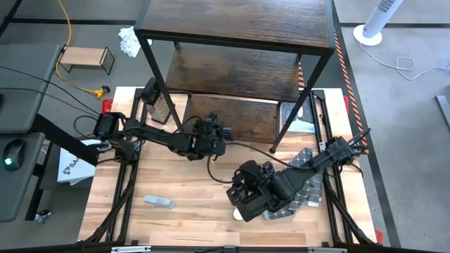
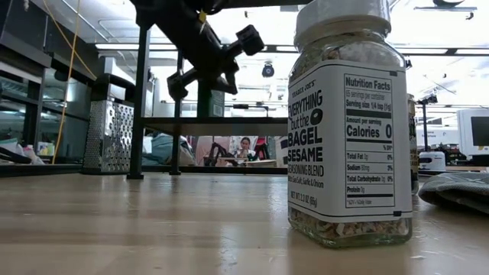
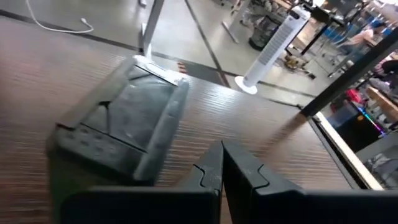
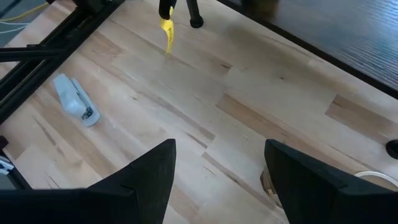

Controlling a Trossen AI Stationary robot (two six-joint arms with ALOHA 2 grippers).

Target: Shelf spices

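Observation:
A white-capped seasoning jar [image 2: 348,122] stands upright on its base on the light wood table, near the front edge; in the high view it [image 1: 242,213] shows just below my right gripper. My right gripper [image 1: 239,195] is open and empty above the table, and the jar is not between its fingers in the right wrist view [image 4: 217,177]. My left gripper [image 3: 221,171] is shut and empty over the lowest board [image 3: 261,124] of the dark wood-grain shelf [image 1: 239,70]; in the high view it [image 1: 219,133] is at that board's front edge. Two other spice containers show: one on the lowest shelf board, and one partly behind the jar in the low view.
A spice tin with a dark plastic lid stands on the lowest shelf board, left of my fingers in the left wrist view. A metal box grater [image 1: 160,105] stands by the shelf's left front leg. A small grey-white object [image 1: 158,202] lies on the table's front left. A dark patterned cloth [image 1: 302,193] lies under my right arm.

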